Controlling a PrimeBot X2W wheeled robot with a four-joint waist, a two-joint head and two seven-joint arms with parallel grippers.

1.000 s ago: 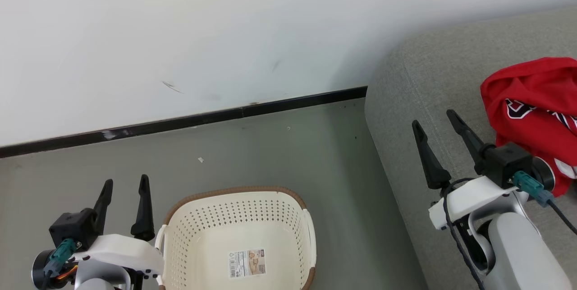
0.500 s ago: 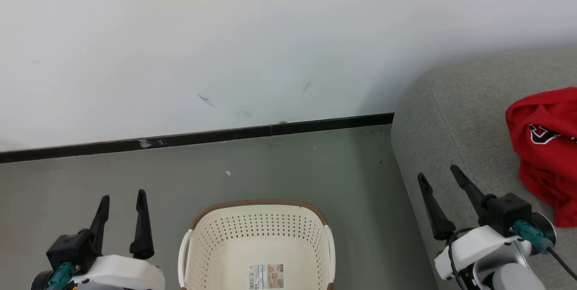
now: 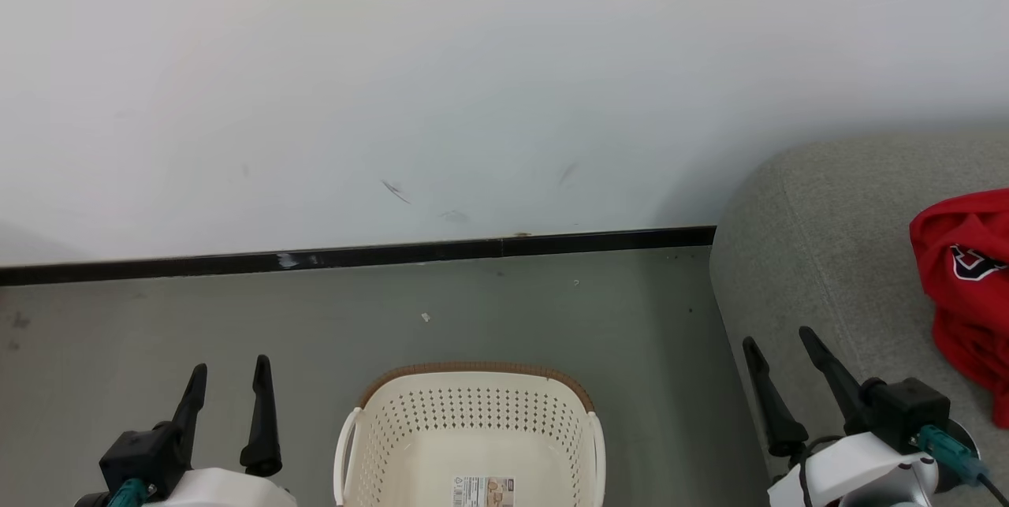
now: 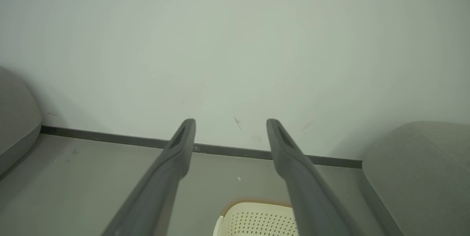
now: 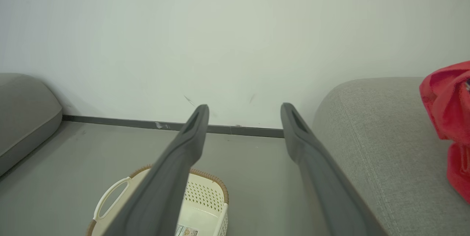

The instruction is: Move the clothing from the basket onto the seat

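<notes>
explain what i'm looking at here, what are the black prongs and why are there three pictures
This is a wheeled robot with two arms. Each arm ends in a pincer of two long dark fingers: the left pincer and the right pincer. One picture comes from a camera on its head, looking down. The other two come from cameras on the wrists, looking along each pincer's fingers. Both pincers are open and hold nothing. On the grey floor stands a cream basket; the part in view has a paper label on its bottom and no clothes. At the right is a grey seat with red clothing lying on it.
</notes>
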